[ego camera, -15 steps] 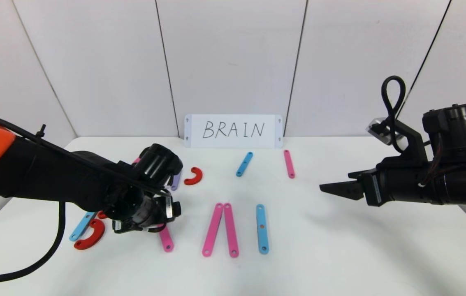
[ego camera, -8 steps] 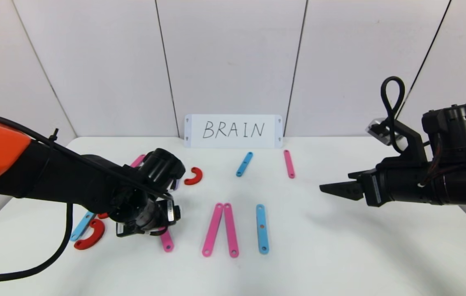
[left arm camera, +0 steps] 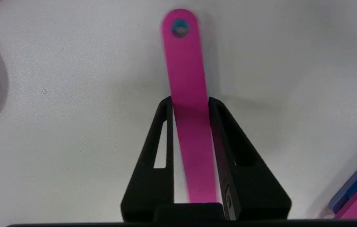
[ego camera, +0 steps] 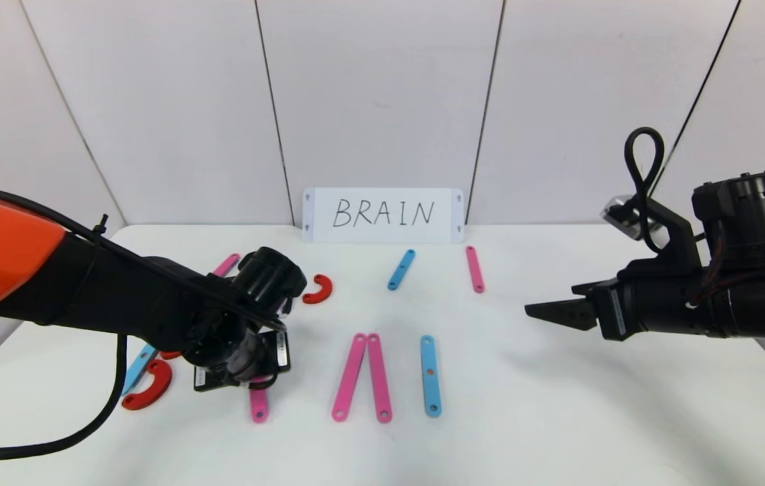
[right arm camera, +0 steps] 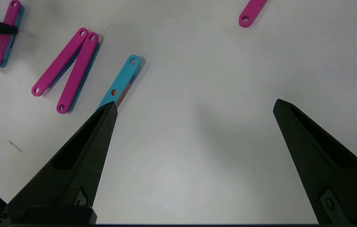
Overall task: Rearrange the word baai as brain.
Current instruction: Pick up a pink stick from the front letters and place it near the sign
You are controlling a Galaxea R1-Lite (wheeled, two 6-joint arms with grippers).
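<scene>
The word's pieces lie spread on the white table [ego camera: 558,405]. My left gripper [ego camera: 247,378] [left arm camera: 189,102] is shut on a pink bar [ego camera: 259,405] [left arm camera: 184,72] at the front left, its fingers gripping the bar's long edges. The bar's holed end sticks out past the fingertips. Right of it lie two pink bars [ego camera: 362,376] joined in a narrow inverted V, and a blue bar [ego camera: 430,375]. Red crescents lie at the front left [ego camera: 147,386] and behind the left wrist [ego camera: 319,289]. My right gripper [ego camera: 537,310] [right arm camera: 194,105] hangs open at the right, holding nothing.
A white card reading BRAIN [ego camera: 383,214] leans on the back wall. A short blue bar [ego camera: 401,269] and a pink bar [ego camera: 475,268] lie near it. Another blue bar [ego camera: 136,368] and a pink bar [ego camera: 228,263] are partly hidden by the left arm.
My left gripper has closed on the pink bar and swung its near end a little to the left. The right arm has not moved.
</scene>
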